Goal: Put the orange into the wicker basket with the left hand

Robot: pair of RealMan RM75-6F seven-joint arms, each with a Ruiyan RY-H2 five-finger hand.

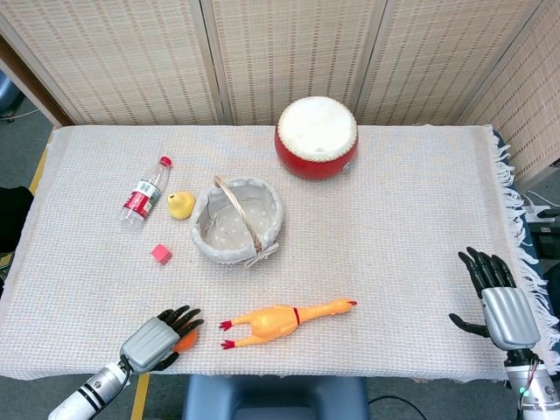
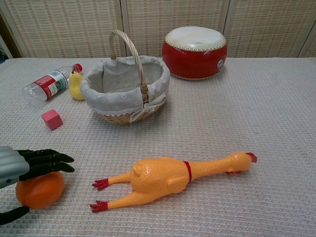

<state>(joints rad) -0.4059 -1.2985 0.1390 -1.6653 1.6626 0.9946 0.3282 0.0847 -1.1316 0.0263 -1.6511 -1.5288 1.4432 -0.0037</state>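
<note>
The orange point(image 2: 42, 190) lies on the cloth near the table's front left edge, mostly hidden under my left hand point(image 1: 157, 339) in the head view, where only a sliver of the orange point(image 1: 185, 341) shows. My left hand point(image 2: 29, 165) lies over the fruit's top with its dark fingers point(image 2: 49, 159) spread and its thumb low beside the fruit; no firm grip shows. The wicker basket point(image 1: 206, 210), cloth-lined with an upright handle, stands further back and to the right, and its wall point(image 2: 128, 106) faces the chest view. My right hand point(image 1: 499, 302) hovers open at the table's right edge.
A rubber chicken point(image 1: 280, 321) lies just right of the orange. A red cube point(image 1: 161, 254), a yellow toy point(image 1: 180, 205) and a lying bottle point(image 1: 144, 191) sit left of the basket. A red drum point(image 1: 317, 136) stands behind it.
</note>
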